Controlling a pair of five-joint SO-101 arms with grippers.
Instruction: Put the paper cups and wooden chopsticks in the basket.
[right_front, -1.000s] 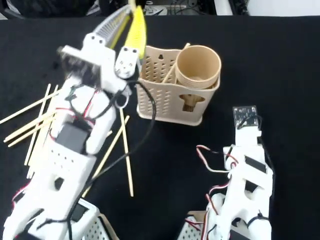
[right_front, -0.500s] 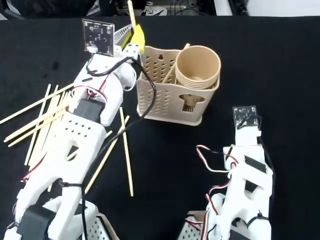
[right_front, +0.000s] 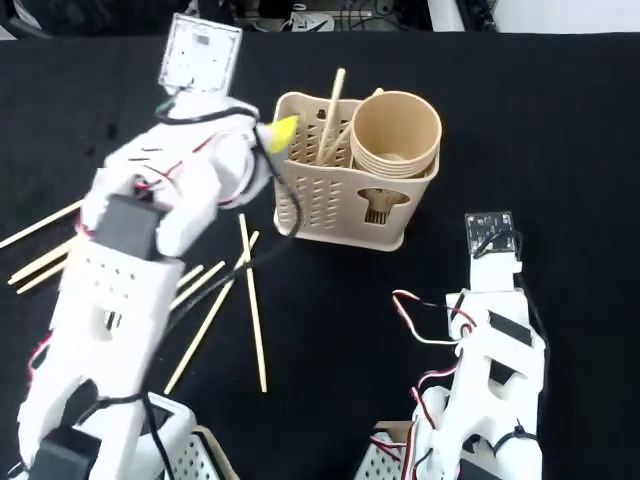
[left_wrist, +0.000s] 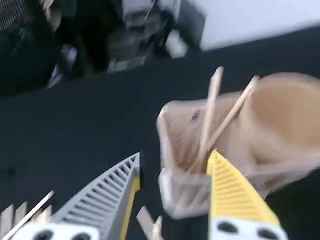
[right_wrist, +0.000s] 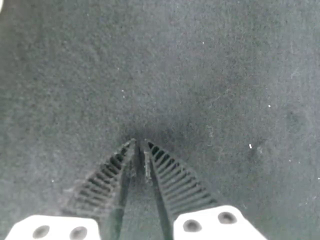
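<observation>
Table (right_front: 560, 120) cover: black matt cloth, felt-like, flecked with pale lint. Basket (right_front: 330, 205): smooth beige moulded plastic with a slight sheen; paper cups (right_front: 396, 135) inside it are matt tan paper, and chopsticks (right_front: 331, 105) inside and beside it are bare pale wood. Left gripper (left_wrist: 175, 155) by the basket: ribbed matt plastic.

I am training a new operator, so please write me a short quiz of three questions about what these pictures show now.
1. True or false: the paper cups stand inside the basket.
2. The left gripper is: A) open, B) shut on a chopstick, C) shut on a cup.
3. Short answer: where do the loose chopsticks lie?

Key: 1 true; 2 A; 3 on the table, beside the basket.
</observation>
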